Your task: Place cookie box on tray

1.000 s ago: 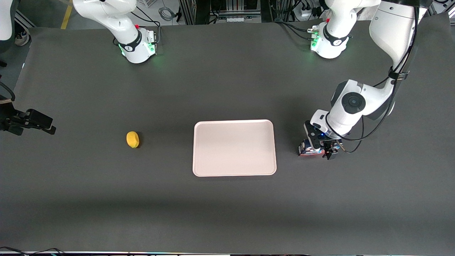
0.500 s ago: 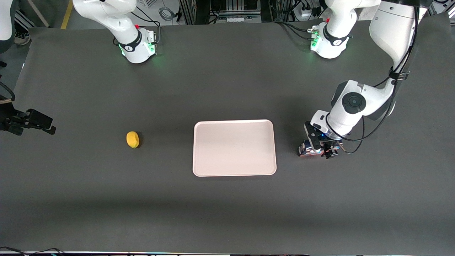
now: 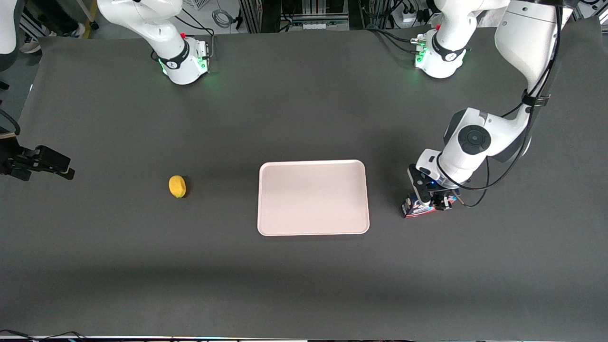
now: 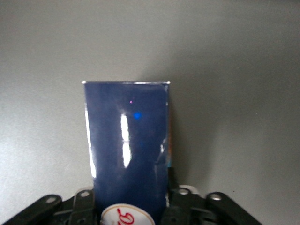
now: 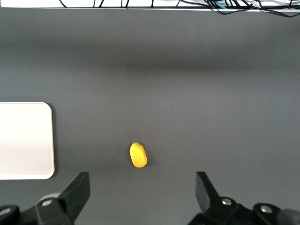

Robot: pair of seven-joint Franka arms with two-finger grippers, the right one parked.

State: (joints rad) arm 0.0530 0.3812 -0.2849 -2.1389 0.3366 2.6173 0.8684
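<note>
The cookie box [image 3: 416, 209], a narrow dark blue carton, is held beside the tray's short edge toward the working arm's end of the table. My left gripper [image 3: 434, 203] is shut on it, one finger on each long side. In the left wrist view the cookie box [image 4: 126, 140] sticks out from between the fingers [image 4: 180, 197] of the gripper [image 4: 131, 206], its round white-red logo close to the camera. It looks slightly tilted over the dark table. The pale pink tray [image 3: 313, 197] lies flat mid-table with nothing on it.
A small yellow rounded object [image 3: 177, 186] lies on the mat toward the parked arm's end, apart from the tray. The right wrist view shows the same yellow object [image 5: 138, 155] and a corner of the tray [image 5: 26, 140]. Both arm bases stand at the table's edge farthest from the front camera.
The gripper and the cookie box have shifted slightly nearer the front camera, and the box now sits at a small tilt. The tray and the yellow object have not moved.
</note>
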